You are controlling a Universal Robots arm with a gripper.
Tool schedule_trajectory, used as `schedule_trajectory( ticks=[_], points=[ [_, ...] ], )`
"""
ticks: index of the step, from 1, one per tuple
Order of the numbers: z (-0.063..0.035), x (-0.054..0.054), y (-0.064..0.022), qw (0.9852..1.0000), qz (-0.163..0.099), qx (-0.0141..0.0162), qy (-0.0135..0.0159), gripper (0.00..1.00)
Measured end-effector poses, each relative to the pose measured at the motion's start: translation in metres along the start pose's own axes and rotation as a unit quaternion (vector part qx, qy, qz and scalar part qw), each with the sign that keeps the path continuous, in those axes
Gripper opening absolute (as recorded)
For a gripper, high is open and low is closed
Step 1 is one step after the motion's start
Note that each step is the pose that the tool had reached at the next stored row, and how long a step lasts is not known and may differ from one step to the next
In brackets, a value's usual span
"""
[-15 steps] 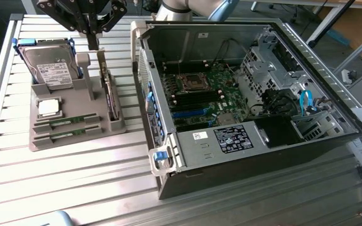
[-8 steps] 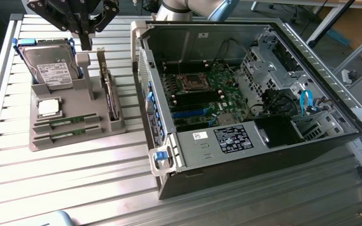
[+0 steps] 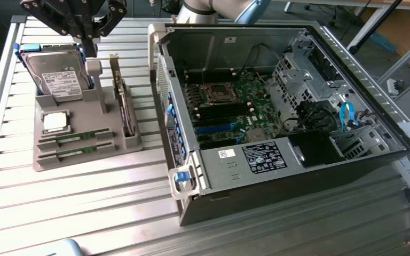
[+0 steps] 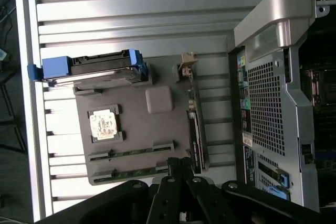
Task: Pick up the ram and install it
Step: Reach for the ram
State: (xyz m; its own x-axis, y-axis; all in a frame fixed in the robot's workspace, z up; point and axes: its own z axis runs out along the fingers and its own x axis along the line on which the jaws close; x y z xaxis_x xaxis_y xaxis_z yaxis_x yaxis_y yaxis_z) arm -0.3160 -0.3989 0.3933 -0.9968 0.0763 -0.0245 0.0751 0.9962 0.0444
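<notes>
Exterior view, near to far. Slatted metal surface (image 3: 84,202) carries everything.

Open computer case (image 3: 223,170) lies on its side on the exterior view's right, with a blue latch (image 3: 181,180) at its near corner. Inside it: motherboard (image 3: 244,109), processor socket (image 3: 215,93), long black slots (image 3: 223,112) just beside the socket.

Grey tray (image 3: 84,162) sits on the exterior view's left, just beside the case.
- Near end of tray: two green ram sticks flat in parallel grooves, near ram stick (image 3: 77,153) and far ram stick (image 3: 77,137), close together, not touching. Neither is gripped.
- Behind them: square silver processor chip (image 3: 54,121) in its own recess.
- Along the tray edge next to the case: dark expansion card (image 3: 124,106) standing on edge.
- Far end: hard drive (image 3: 59,77) in a blue carrier, propped at a tilt.

Claw (image 3: 91,38) hangs above the middle of the tray, towards the expansion card, clear of every part. Fingers pressed together, nothing between them.

Wrist view, looking down:
- Claw (image 4: 178,161) narrow, tips together, empty.
- Tray (image 4: 157,129) below.
- Near ram stick (image 4: 131,173) and far ram stick (image 4: 131,153) seated in their grooves.
- Processor chip (image 4: 103,124), expansion card (image 4: 195,129) and hard drive (image 4: 100,69) in their places on the tray
</notes>
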Motion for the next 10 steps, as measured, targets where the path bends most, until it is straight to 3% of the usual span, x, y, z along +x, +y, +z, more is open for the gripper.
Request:
schedule_trajectory(
  ticks=[10],
  points=[
    [-0.0005,0.017,-0.0013,1.0,0.0,0.0,0.0,0.11]
  ],
)
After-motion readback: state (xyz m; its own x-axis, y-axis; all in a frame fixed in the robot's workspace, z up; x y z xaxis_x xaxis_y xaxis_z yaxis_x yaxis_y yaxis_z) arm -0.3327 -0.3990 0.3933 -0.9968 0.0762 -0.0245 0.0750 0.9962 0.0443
